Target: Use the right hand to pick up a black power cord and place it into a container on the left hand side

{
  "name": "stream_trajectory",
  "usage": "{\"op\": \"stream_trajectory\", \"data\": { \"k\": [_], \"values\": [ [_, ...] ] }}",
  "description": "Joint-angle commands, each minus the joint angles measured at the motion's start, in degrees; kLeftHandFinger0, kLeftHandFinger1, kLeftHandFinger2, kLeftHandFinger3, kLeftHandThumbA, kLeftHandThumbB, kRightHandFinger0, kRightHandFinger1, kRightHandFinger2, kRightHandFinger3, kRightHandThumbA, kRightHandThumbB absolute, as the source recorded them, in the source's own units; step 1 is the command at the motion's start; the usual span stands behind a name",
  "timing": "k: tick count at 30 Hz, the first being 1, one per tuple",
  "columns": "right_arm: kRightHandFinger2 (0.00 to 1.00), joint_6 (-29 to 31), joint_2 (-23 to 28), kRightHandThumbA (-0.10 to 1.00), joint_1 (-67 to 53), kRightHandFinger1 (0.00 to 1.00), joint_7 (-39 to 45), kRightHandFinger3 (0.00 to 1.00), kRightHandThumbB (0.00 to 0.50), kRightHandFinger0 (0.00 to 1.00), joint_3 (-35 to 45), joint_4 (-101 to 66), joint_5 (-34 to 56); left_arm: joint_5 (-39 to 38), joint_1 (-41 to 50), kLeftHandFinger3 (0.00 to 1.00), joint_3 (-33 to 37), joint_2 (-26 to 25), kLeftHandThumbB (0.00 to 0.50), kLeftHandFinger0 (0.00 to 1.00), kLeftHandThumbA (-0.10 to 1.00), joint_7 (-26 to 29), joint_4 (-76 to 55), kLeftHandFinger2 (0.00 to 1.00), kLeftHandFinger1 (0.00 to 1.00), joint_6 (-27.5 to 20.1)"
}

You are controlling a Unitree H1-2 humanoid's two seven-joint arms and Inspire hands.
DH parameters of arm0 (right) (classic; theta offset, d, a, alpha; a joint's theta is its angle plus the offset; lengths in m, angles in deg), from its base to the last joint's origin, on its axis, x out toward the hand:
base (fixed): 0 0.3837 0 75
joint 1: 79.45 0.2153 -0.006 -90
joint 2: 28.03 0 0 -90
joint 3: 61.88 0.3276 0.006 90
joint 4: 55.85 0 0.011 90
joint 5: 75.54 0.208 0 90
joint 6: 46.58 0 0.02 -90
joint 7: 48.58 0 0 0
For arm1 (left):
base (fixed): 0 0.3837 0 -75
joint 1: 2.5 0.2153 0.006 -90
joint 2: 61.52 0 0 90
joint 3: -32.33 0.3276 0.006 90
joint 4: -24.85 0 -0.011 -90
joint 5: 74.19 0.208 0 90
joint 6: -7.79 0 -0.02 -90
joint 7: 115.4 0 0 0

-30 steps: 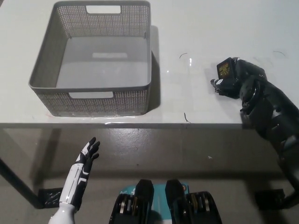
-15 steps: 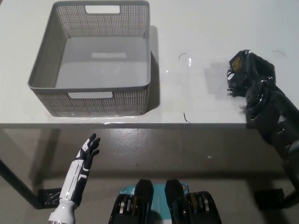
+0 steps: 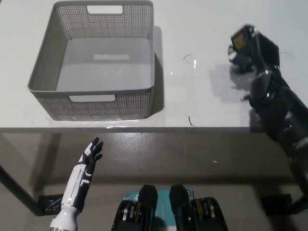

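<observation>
My black right hand (image 3: 255,48) is raised above the right side of the white table (image 3: 202,96), shut on a black power adapter (image 3: 240,39) with a yellow label facing up. Part of its cord hangs in view just below the hand. The adapter hangs clear of the tabletop, and its shadow lies below on the table. The grey perforated basket (image 3: 94,96) stands at the table's left, with nothing inside. My white left hand (image 3: 89,159) rests below the table's front edge at the lower left, fingers spread and holding nothing.
The basket has handle slots in its near and far walls. Small dark wire scraps (image 3: 191,121) lie on the table between basket and right hand. The table's front edge (image 3: 144,128) runs across the middle of the view, with floor below.
My right hand has lifted the power adapter off the table, moving it up and away. The left hand has barely moved.
</observation>
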Motion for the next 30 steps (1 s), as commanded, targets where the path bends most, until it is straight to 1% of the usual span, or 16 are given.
{"op": "stream_trajectory", "data": {
  "k": [1,3,4,6,8,9,10,12,15,18,20,21,23,26,28,30],
  "values": [
    [0.81,7.57,-1.34,-0.10,9.37,0.24,-5.72,0.88,0.174,0.00,1.37,-5.90,1.17,0.32,-0.29,1.00,-0.23,-0.88,0.295,1.00,1.00,0.19,-0.89,1.00,1.00,-1.69],
    [0.84,7.32,-2.02,-0.10,11.34,0.32,-4.96,0.95,0.154,0.00,1.77,-8.46,1.26,0.68,-0.30,1.00,-0.25,-1.00,0.287,1.00,1.00,0.34,-0.71,1.00,1.00,-1.90],
    [0.82,7.73,-2.22,-0.10,11.88,0.38,-4.42,0.94,0.173,0.00,1.91,-9.83,1.36,0.69,-0.24,1.00,-0.25,-0.99,0.286,1.00,1.00,0.36,-0.65,1.00,1.00,-1.95],
    [0.78,7.03,-3.03,-0.10,13.04,0.36,-5.17,0.87,0.167,0.00,1.75,-12.91,0.47,0.78,-0.01,1.00,-0.20,-1.01,0.295,1.00,1.00,0.35,-0.64,1.00,1.00,-1.92],
    [0.75,5.22,-4.14,-0.10,14.43,0.36,-4.01,0.95,0.148,0.00,1.80,-17.11,0.12,1.89,0.24,1.00,-0.20,-1.05,0.295,1.00,1.00,0.93,-0.72,1.00,1.00,-2.09],
    [0.75,4.91,-4.33,-0.10,14.59,0.36,-3.67,0.96,0.146,0.00,1.77,-17.96,0.04,2.08,0.33,1.00,-0.20,-1.03,0.295,1.00,1.00,1.04,-0.71,1.00,1.00,-2.13],
    [0.75,4.60,-4.75,-0.10,14.93,0.36,-2.90,0.96,0.157,0.00,1.98,-19.29,0.34,2.31,0.42,1.00,-0.19,-1.05,0.297,1.00,1.00,1.12,-0.75,1.00,1.00,-2.06],
    [0.73,4.01,-6.22,-0.10,16.07,0.33,-2.39,0.90,0.191,0.00,2.32,-22.27,0.59,2.26,0.86,1.00,-0.16,-1.03,0.309,1.00,1.00,0.89,-1.14,1.00,1.00,-1.15],
    [0.73,1.58,-8.80,-0.10,17.44,0.31,-1.39,0.90,0.176,0.00,2.21,-25.98,0.19,1.21,1.02,1.00,-0.18,-0.95,0.283,1.00,1.00,0.53,-0.21,1.00,1.00,-2.83],
    [0.72,2.82,-10.94,-0.10,18.86,0.36,-0.32,0.90,0.159,0.00,1.99,-26.10,0.67,1.05,0.84,1.00,-0.03,-0.94,0.286,1.00,1.00,0.29,0.11,1.00,1.00,-3.01],
    [0.71,2.60,-13.23,-0.10,19.89,0.33,0.61,0.87,0.165,0.00,1.86,-25.23,1.03,0.93,0.87,1.00,0.15,-0.89,0.308,1.00,1.00,0.01,0.17,1.00,1.00,-2.63],
    [0.70,3.37,-14.42,-0.10,20.35,0.32,0.28,0.84,0.187,0.00,1.68,-24.12,0.95,0.75,0.93,1.00,0.16,-0.80,0.331,1.00,1.00,-0.09,-0.05,1.00,1.00,-2.22],
    [0.68,3.70,-16.42,-0.10,20.93,0.29,-0.25,0.81,0.185,0.00,1.43,-22.77,0.63,0.01,0.94,1.00,0.13,-0.69,0.336,1.00,1.00,-0.42,-0.31,1.00,1.00,-1.69],
    [0.69,3.62,-18.61,-0.10,20.65,0.28,-0.41,0.83,0.181,0.00,1.01,-21.39,0.19,0.13,0.95,1.00,0.14,-0.82,0.352,1.00,1.00,-0.51,-0.58,1.00,1.00,-1.30],
    [0.67,5.39,-19.78,-0.10,20.27,0.26,-0.93,0.82,0.179,0.00,0.63,-19.10,-0.02,0.46,0.82,1.00,0.10,-0.99,0.359,1.00,1.00,-0.44,-0.63,1.00,1.00,-1.16],
    [0.66,5.86,-20.50,-0.10,19.97,0.26,-1.02,0.83,0.176,0.00,0.25,-17.20,-0.23,0.87,0.86,1.00,0.13,-1.11,0.348,1.00,1.00,-0.38,-0.86,1.00,1.00,-1.04]
  ]
}}
